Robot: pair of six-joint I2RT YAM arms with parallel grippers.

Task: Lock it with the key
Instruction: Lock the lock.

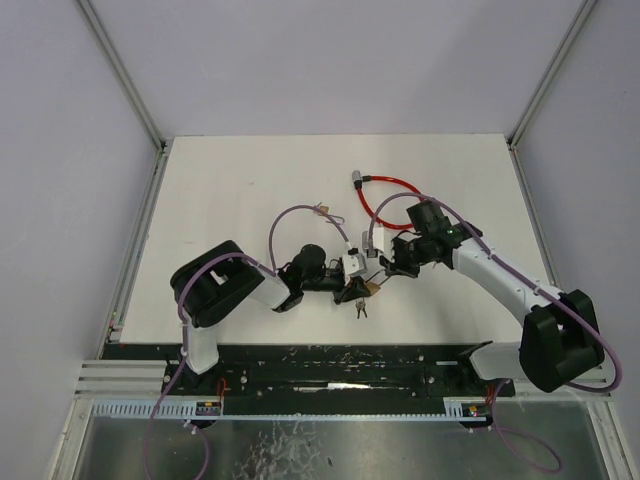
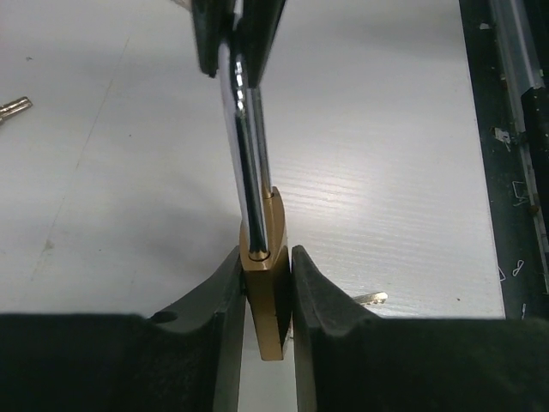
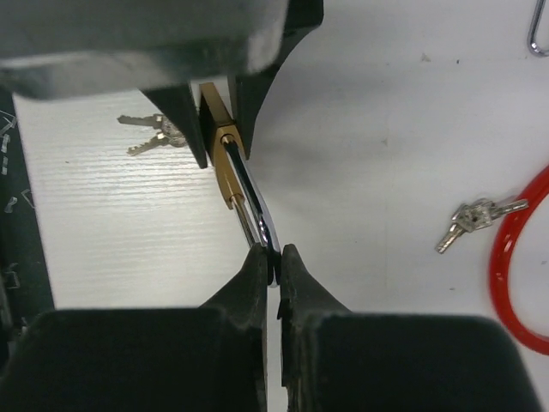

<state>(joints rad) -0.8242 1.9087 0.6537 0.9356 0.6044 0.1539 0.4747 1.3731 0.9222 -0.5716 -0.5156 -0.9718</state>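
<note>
A brass padlock [image 2: 266,296] with a steel shackle [image 2: 245,146] is held up between both grippers over the white table. My left gripper [image 2: 268,283] is shut on the padlock's body, its pads flat against both sides. My right gripper [image 3: 274,262] is shut on the top of the shackle [image 3: 257,219], facing the left gripper. In the top view the padlock [image 1: 372,287] sits between the two grippers. A small bunch of keys [image 1: 361,308] lies on the table just in front of the padlock and also shows in the right wrist view [image 3: 150,133]. No key is in either gripper.
A red cable loop [image 1: 390,181] lies behind the right gripper, with a second bunch of keys [image 3: 476,219] beside it. The other bunch lies on the table just in front of the left fingers. The black front rail [image 1: 330,365] runs along the near table edge.
</note>
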